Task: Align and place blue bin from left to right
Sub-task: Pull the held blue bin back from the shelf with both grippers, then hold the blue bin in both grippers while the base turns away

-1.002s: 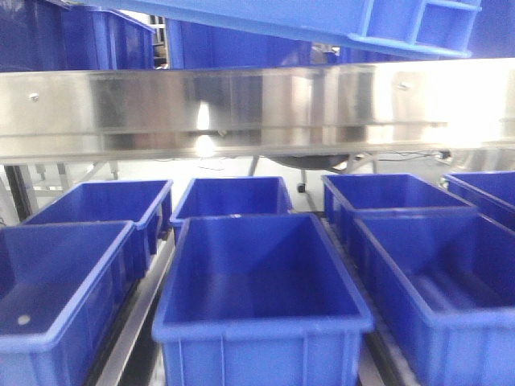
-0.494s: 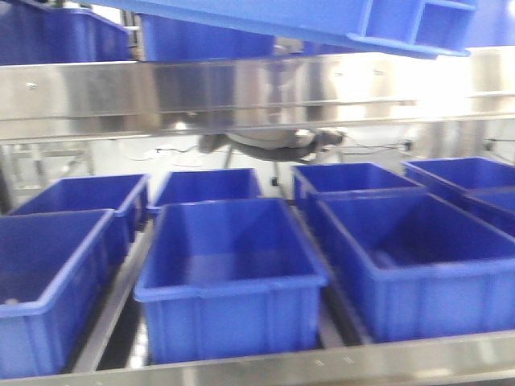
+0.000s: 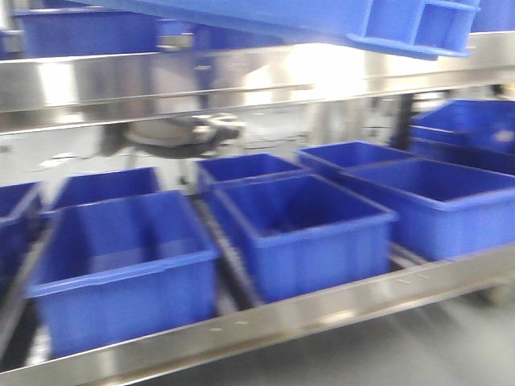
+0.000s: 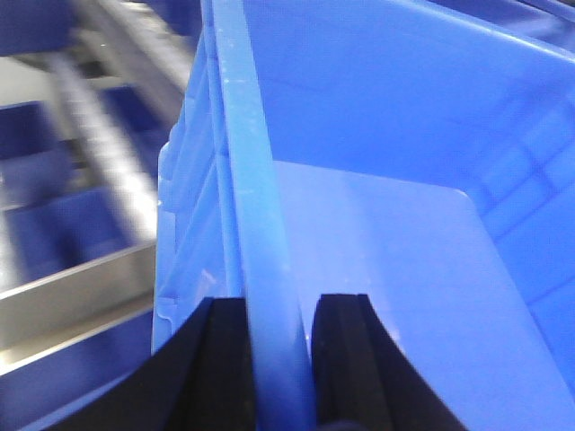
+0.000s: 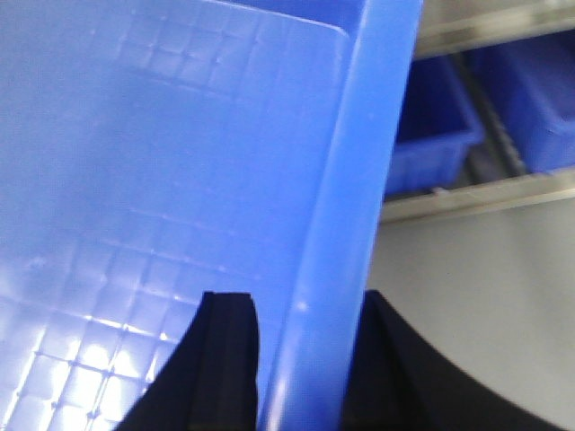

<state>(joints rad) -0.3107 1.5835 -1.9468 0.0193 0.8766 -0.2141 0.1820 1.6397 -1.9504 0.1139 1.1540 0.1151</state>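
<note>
I hold the blue bin (image 3: 402,24) up between both arms; in the front view only its ribbed rim and wall show along the top edge. In the left wrist view the bin's thick rim (image 4: 252,180) runs away from me, and my left gripper (image 4: 277,305) is shut on it, one black finger (image 4: 220,350) outside and one inside. The right wrist view shows the bin's gridded floor and its other rim (image 5: 359,162), with my right gripper (image 5: 301,301) shut on that rim the same way.
A steel rack stands ahead, with an upper rail (image 3: 241,76) and a lower front rail (image 3: 322,310). Several blue bins sit in rows on the lower shelf (image 3: 121,257) (image 3: 306,225) (image 3: 434,201), and more on the upper shelf (image 3: 80,28). Grey floor (image 3: 418,354) lies below.
The rack and its bins have slid left and drawn farther off, and the lower front rail has come into view. The held bin keeps its place at the top of the frame.
</note>
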